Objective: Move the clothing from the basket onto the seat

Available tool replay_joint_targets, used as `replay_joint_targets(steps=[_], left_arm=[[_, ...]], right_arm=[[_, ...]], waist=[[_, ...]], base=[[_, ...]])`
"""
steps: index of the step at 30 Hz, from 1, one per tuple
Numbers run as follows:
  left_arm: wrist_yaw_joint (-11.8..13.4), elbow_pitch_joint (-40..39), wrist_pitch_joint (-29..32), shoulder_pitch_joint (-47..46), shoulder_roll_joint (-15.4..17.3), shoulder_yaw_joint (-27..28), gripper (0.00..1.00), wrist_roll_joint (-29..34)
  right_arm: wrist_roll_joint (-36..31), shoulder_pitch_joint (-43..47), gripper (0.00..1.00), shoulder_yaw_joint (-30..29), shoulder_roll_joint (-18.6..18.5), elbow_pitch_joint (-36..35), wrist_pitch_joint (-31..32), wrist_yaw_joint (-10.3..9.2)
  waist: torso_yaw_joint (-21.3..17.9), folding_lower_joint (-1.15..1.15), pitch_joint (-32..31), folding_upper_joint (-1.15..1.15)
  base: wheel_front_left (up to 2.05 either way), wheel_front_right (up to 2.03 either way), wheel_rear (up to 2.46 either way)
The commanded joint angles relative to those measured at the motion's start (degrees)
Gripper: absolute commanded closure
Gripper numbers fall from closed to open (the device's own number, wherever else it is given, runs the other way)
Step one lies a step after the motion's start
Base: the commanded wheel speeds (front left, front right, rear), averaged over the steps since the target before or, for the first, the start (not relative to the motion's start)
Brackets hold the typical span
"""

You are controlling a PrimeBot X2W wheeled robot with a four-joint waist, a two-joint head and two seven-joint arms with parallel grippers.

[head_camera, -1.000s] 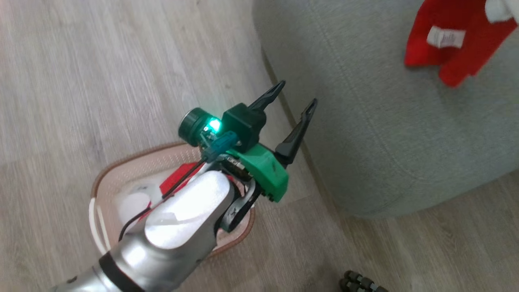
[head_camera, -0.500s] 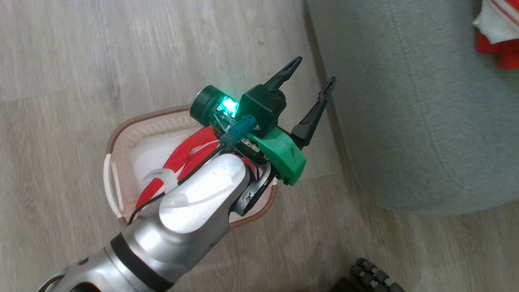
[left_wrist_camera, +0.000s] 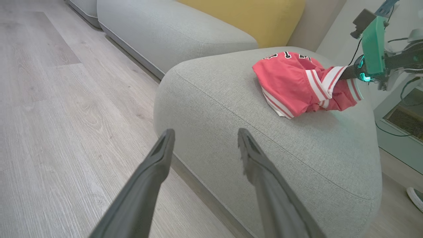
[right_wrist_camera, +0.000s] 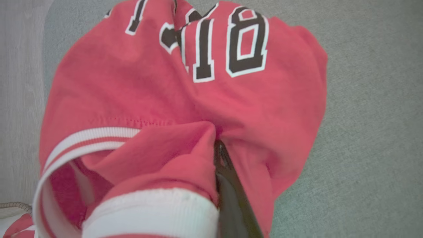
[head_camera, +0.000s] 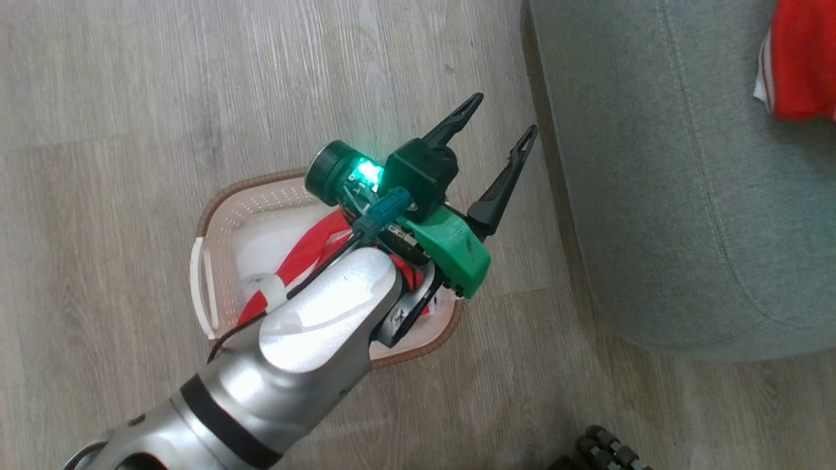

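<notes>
**One red garment on the seat, one in the basket**

My left end effector (head_camera: 506, 112) hangs above the basket (head_camera: 261, 186), its two dark fingers spread wide with nothing between them. They point toward the seat (head_camera: 653, 196). A green light glows on my left wrist.

The basket is cream with a brown rim and white side handles. It stands on the pale wood floor (head_camera: 130, 130), near the seat's rounded corner and not touching it. A red garment (head_camera: 307, 251) with white trim lies crumpled inside it, partly hidden by my left forearm.

The seat is a large grey fabric cushion with a stitched seam along its edge. A red jersey (left_wrist_camera: 287, 79) lies bunched on its top, well back from the edge that faces the basket. It has white stripes at the hem and black numbers outlined in white.

My right end effector (left_wrist_camera: 347, 73) is pressed together, pinching the jersey's fabric by the striped hem. In the right wrist view one dark finger shows, with red cloth folded over it.
</notes>
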Motion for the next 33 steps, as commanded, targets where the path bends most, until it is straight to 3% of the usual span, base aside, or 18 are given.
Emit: replay_joint_targets(steps=[1, 2, 3, 4, 12, 21, 33], left_arm=[[0.3, -1.6, -0.6, -1.4, -0.3, 1.5, 0.00, -0.4], [0.2, -1.6, -0.7, -1.2, -0.3, 1.5, 0.00, -0.6], [0.2, -1.5, -0.7, -1.1, -0.2, 1.5, 0.00, -0.7], [0.2, -1.5, -0.8, -1.0, -0.1, 1.5, 0.00, -0.8], [-0.5, -0.8, -1.7, 1.6, 0.9, 2.0, 0.00, -2.9], [-0.9, -1.2, -2.8, 6.6, 2.7, 3.2, 0.00, -6.1], [1.0, -6.4, -4.0, 14.3, 7.5, 6.1, 0.00, -9.4]], right_arm=[[0.7, 1.7, 0.68, 0.8, -3.2, -0.2, 0.7, -0.01], [1.0, 1.5, 0.57, 1.2, -3.3, 0.1, 1.2, -0.01], [1.3, 1.3, 0.22, 1.6, -3.3, 0.3, 1.9, -0.01], [1.6, 1.2, 0.00, 2.0, -3.3, 0.4, 2.4, -0.01], [5.9, 2.0, 0.00, 4.9, -2.7, 1.3, 12.6, -0.01], [5.8, 1.1, 0.00, 8.0, -3.3, 1.6, 18.9, -0.01], [2.7, -2.6, 0.00, 10.9, -6.9, -9.1, 14.4, -0.01]], waist=[[-0.2, 0.00, -0.8, 0.00], [-0.3, 0.00, -1.2, 0.00], [-0.3, 0.00, -1.6, 0.00], [-0.4, 0.00, -2.0, 0.00], [-1.6, 0.00, -8.2, 0.00], [-2.8, 0.00, -16.8, 0.00], [-1.6, 0.00, -26.8, 0.00]], base=[[0.00, 0.00, 0.00], [0.00, 0.00, 0.00], [0.00, 0.00, 0.00], [0.00, 0.00, 0.00], [0.00, 0.00, 0.00], [0.00, 0.00, 0.00], [0.00, 0.00, 0.00]])
